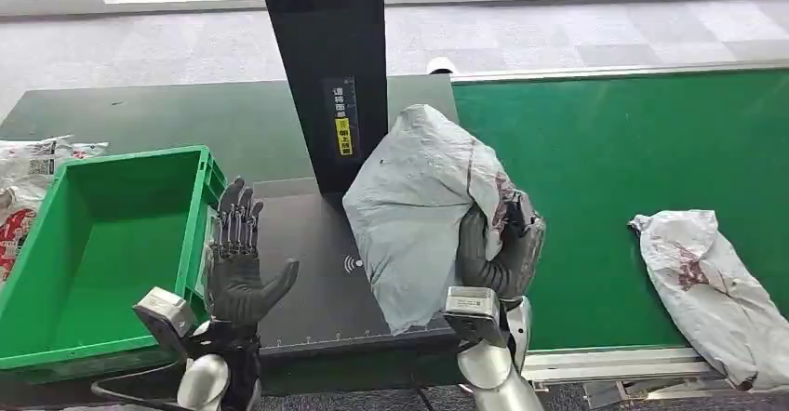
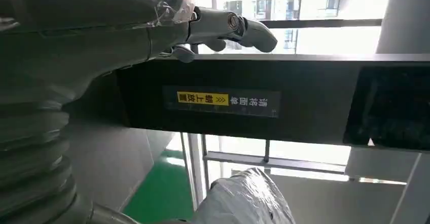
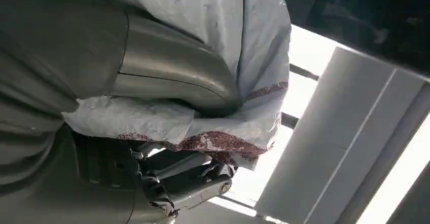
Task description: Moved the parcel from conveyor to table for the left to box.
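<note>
Because the grey parcel (image 1: 419, 211) at frame centre looks soft, light and slippery, your right hand (image 1: 498, 248) holds its bunched edge while the left hand (image 1: 237, 258) waits spread wide.

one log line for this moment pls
right hand: grips grey parcel over dark table | left hand: open beside green crate | second parcel: on conveyor

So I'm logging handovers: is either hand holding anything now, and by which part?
The right hand grips the grey parcel by its right edge, thumb over the front. The left hand holds nothing.
</note>
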Robot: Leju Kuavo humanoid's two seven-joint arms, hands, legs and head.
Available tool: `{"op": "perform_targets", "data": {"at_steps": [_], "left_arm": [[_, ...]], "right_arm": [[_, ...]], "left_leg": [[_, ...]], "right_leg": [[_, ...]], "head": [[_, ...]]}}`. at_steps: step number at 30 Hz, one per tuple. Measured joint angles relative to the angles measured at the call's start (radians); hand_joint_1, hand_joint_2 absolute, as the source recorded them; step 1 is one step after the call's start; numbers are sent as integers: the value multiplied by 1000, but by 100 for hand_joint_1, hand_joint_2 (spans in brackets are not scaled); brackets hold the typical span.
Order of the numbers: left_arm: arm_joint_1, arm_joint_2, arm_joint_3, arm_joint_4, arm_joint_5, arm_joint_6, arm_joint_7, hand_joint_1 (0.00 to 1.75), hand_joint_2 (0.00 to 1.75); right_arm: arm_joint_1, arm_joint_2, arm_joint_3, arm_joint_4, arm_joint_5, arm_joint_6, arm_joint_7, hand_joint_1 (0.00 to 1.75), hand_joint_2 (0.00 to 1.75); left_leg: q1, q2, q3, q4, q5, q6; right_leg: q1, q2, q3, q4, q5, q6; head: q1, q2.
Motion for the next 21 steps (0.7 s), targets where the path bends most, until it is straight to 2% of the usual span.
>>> {"op": "perform_targets", "data": {"at_steps": [5,13,21], "left_arm": [[-14,-3,0,6,-3,-10,0,0,175],[-27,-7,-11,31,-5,-17,0,0,175],[-39,-7,-29,61,0,-26,0,0,175]], "right_arm": [[-79,2,15,180,87,115,83,175,175],[-259,10,5,691,87,130,84,175,175],[-334,12,-30,932,66,110,86,175,175]], "left_leg": [[0,0,1,0,1,0],[0,-2,1,0,2,0],[0,-1,1,0,2,0]], "right_leg": [[0,0,1,0,0,0],[0,-2,1,0,1,0],[0,-1,0,0,1,0]], "head": [[0,0],[0,0],[0,0]]}}
